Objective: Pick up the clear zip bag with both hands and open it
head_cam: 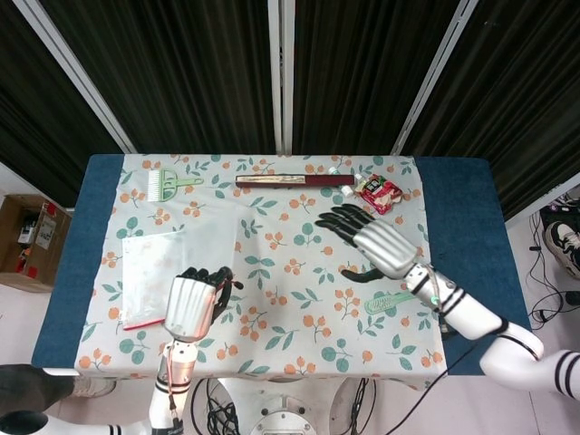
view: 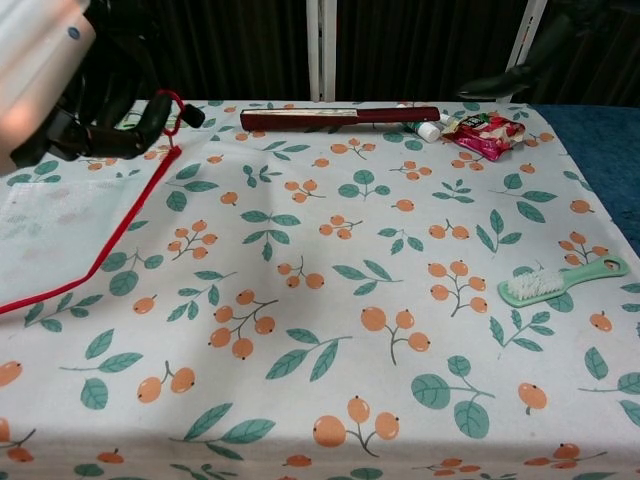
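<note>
Your left hand pinches the red zip edge of the clear, thin plastic zip bag, lifting that corner while the rest drapes limp on the fruit-printed cloth tabletop. Your right hand hovers over the cloth with fingers spread, holding nothing. No bag label is readable.

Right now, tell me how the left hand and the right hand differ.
The left hand has its fingers curled, gripping the red-zipped corner of the clear zip bag; the right hand holds nothing, fingers spread apart. The left hand is at the bag on the left of the table, near the front edge; the right hand hovers over the table's right half, near the green brush. Both have silver backs and black fingers.
</note>
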